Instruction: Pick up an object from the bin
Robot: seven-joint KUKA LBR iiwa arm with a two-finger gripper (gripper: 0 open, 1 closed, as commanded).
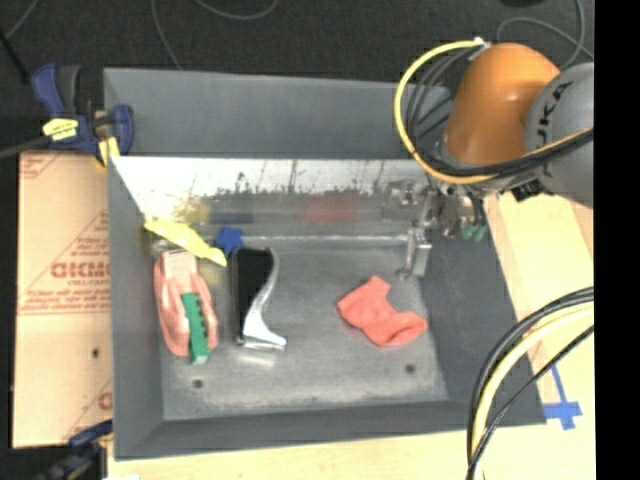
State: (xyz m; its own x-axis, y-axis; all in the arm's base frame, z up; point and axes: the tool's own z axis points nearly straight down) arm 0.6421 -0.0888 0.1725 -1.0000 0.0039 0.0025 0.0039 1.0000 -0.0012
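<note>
My gripper (418, 260) hangs at the right back of the bin, close to the back wall. It is just above and behind a soft salmon-red lump (381, 314), which lies on the bin floor right of the middle. Nothing shows held in the gripper, and it stands apart from the lump.
A black and silver tool (255, 300) lies left of the middle. Against the left wall lie a pink thing (172, 298) with a green comb-like piece (197, 326) on it, a yellow strip (186, 240) and a small blue piece (229, 238). The arm's orange cover and cables overhang the right rim.
</note>
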